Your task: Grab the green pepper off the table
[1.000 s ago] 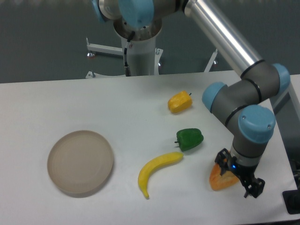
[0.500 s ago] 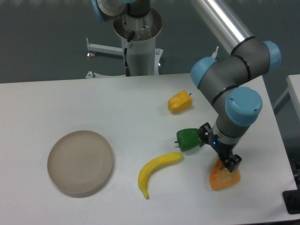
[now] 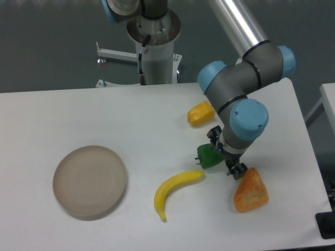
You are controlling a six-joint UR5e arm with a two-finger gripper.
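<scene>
The green pepper is a small glossy dark-green lump on the white table, right of centre. Its right half is hidden behind my gripper, which hangs directly over it. The two dark fingers point down, one at the pepper's upper right and one at its lower right. They stand apart, so the gripper is open. The fingers do not touch the pepper.
A yellow-orange pepper lies just behind the green one. A yellow banana lies to its front left. An orange wedge-shaped fruit sits to the front right. A round beige plate stands at the left.
My gripper has moved left and back, from above the orange wedge to over the green pepper's right side. The wedge now shows in full. No object has moved.
</scene>
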